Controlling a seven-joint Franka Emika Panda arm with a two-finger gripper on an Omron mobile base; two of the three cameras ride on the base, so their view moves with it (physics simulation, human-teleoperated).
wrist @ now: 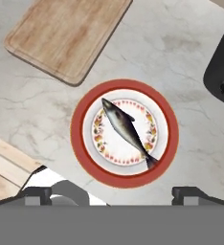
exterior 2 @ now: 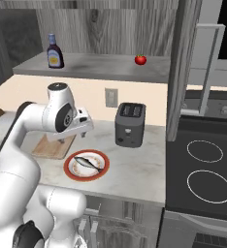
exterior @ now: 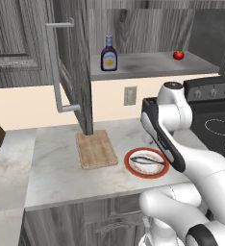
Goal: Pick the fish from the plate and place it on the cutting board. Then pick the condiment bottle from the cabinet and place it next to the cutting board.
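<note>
We hold our gripper (wrist: 112, 194) high over the counter (exterior: 56, 163), jaws spread wide and empty, the two dark fingertips (wrist: 37, 194) standing far apart at the lower edge of the hand view. Straight below us lies the fish (wrist: 127, 130), slantwise across the white middle of the plate (wrist: 80, 143), its head toward the cutting board (wrist: 66, 36) and its tail toward the rim nearest us. We touch neither fish nor plate.

From the left base view we see the plate (exterior: 131, 166) near the front edge of the counter, with the fish (exterior: 147, 161) on it, and the cutting board (exterior: 96, 149) just beside it to the left and a little farther back, close but apart. The board is bare, and its far end sits at the foot of the open cabinet (exterior: 78, 72) door, whose long bar handle (exterior: 56, 72) faces us.

On the cabinet's shelf (exterior: 148, 65) the condiment bottle (exterior: 108, 54) stands upright at the left end, well apart from a small red tomato (exterior: 179, 55) at the right.

In the right base view a dark toaster (exterior 2: 129, 124) stands on the counter behind and to the right of the plate (exterior 2: 69, 169), and a black stove (exterior 2: 207, 174) lies beyond the counter's right end.
</note>
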